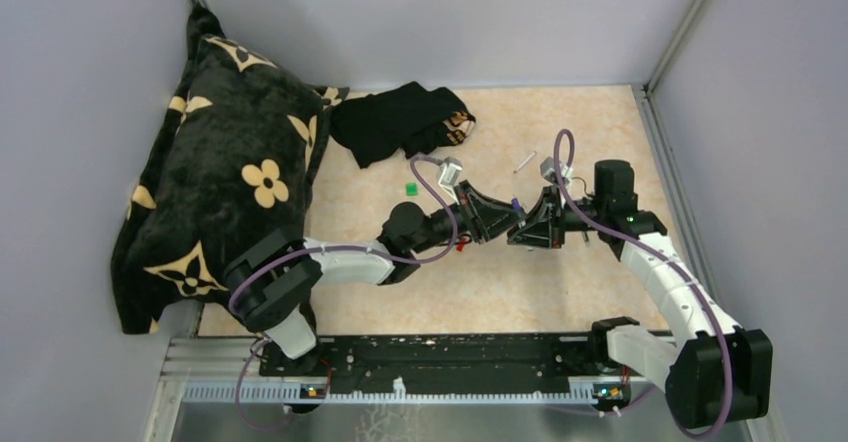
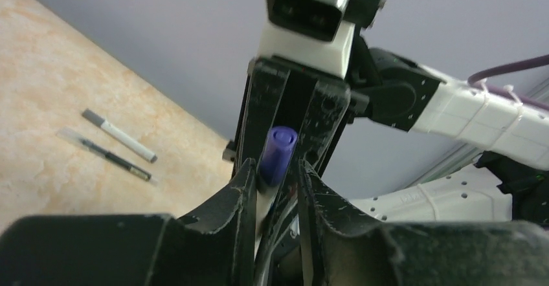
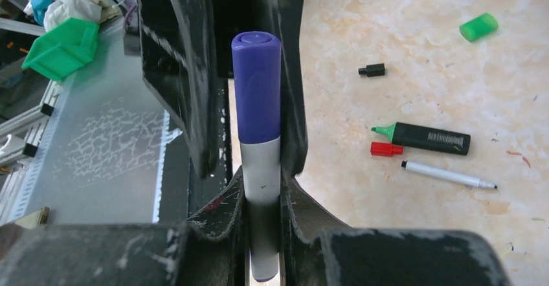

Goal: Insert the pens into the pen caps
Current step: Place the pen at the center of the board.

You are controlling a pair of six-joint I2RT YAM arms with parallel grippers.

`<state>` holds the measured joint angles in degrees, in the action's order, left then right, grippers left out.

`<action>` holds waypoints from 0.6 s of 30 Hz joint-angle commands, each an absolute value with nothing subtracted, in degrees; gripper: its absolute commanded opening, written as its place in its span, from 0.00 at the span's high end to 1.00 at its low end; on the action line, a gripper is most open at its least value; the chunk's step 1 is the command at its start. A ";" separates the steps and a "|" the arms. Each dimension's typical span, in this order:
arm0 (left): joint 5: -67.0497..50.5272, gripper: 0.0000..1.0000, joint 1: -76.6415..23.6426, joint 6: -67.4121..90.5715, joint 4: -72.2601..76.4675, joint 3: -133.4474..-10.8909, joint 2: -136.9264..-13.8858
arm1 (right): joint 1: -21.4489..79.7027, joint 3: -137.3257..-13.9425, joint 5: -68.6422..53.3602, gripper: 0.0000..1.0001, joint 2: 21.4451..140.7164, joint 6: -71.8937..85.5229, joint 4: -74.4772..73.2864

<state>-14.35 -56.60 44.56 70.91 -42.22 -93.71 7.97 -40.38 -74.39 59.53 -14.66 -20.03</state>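
From above, the left gripper (image 1: 503, 226) and right gripper (image 1: 527, 230) meet tip to tip mid-table. What sits between them is too small to read here. A green cap (image 1: 411, 189) lies alone to their left, well apart.

In the left wrist view, a purple cap (image 2: 278, 153) stands between the left fingers (image 2: 243, 192), with the right jaws just behind it. Two pens (image 2: 120, 136) lie side by side on the table; whether they are capped cannot be told.

The right wrist view tells most. The right jaws are clamped on the white barrel of the purple pen (image 3: 261, 169), and its cap looks seated. The left jaws flank that cap, narrowly parted with a gap on one side, so they do not look to be gripping it. One pen appears done.

Still on the table are a black marker (image 3: 430, 138) with a bare green tip, a red cap (image 3: 386, 149) just beside that tip, an uncapped white pen (image 3: 448, 175), a small black cap (image 3: 371, 70) and the green cap. Most of the job looks undone.
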 commanded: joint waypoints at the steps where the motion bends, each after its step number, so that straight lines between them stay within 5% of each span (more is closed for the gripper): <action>1: -24.17 0.62 -62.84 45.60 64.43 -39.10 -89.71 | 6.97 -42.80 -69.01 1.00 59.19 -19.39 -10.69; 8: -18.74 0.35 -61.66 41.04 60.64 -36.99 -81.97 | 6.92 -42.98 -69.49 1.00 59.38 -22.86 -13.62; 18: -9.34 0.18 -61.27 29.02 48.21 -29.29 -69.90 | 3.91 -41.90 -59.52 0.97 57.93 -29.61 -17.40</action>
<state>-14.44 -61.36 34.83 55.31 -33.10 -73.87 6.26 -40.60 -66.26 59.31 -25.08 -17.80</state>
